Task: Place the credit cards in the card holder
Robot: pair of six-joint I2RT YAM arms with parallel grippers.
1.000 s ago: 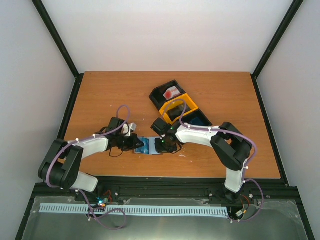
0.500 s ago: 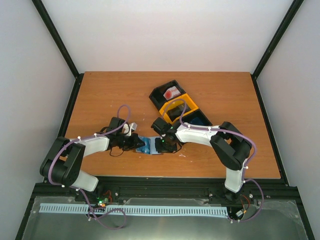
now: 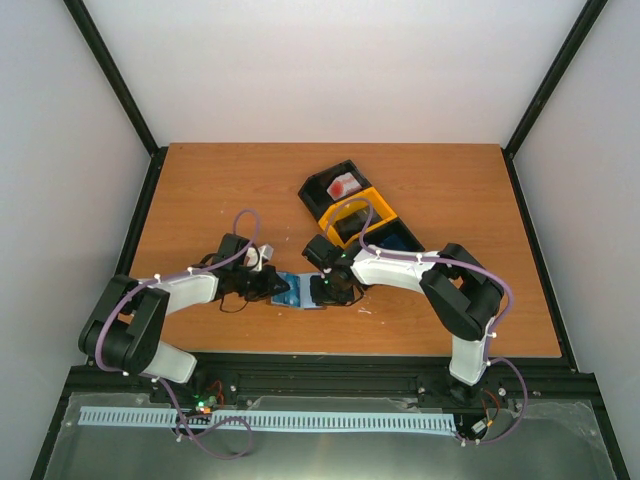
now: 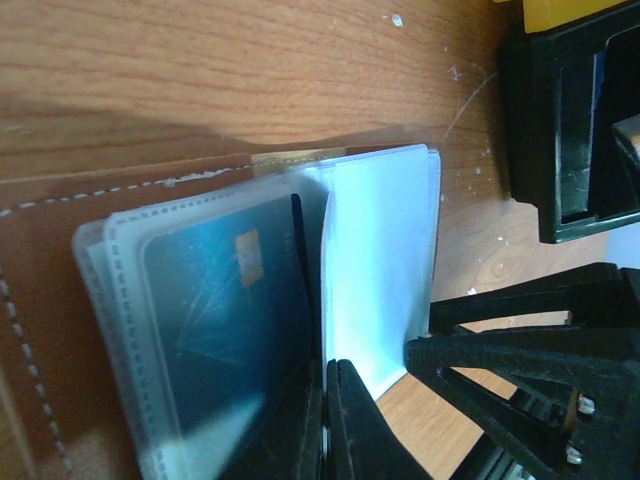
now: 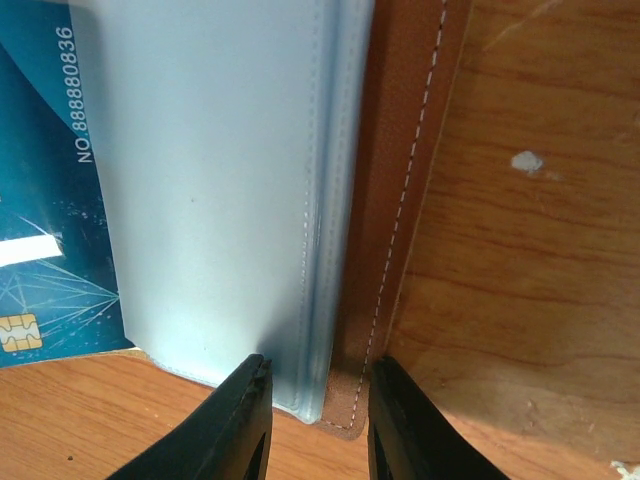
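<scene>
Left gripper [image 4: 326,385] closed tight at card holder [image 5: 398,200] sleeves; right gripper [image 5: 322,368] narrow over its edge, grip unclear. Pin flat, feed blue card [image 5: 50,230] square.

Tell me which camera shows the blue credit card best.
The left wrist view: nearly the whole blue credit card shows, inside a clear sleeve of the card holder. The right wrist view shows only one end, with number and chip. The top view shows just a small blue patch.

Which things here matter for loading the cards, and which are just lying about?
Job: card holder, open; blue credit card in its sleeve.
Lying about: black-and-yellow tray; red-and-white item in its far compartment.
</scene>
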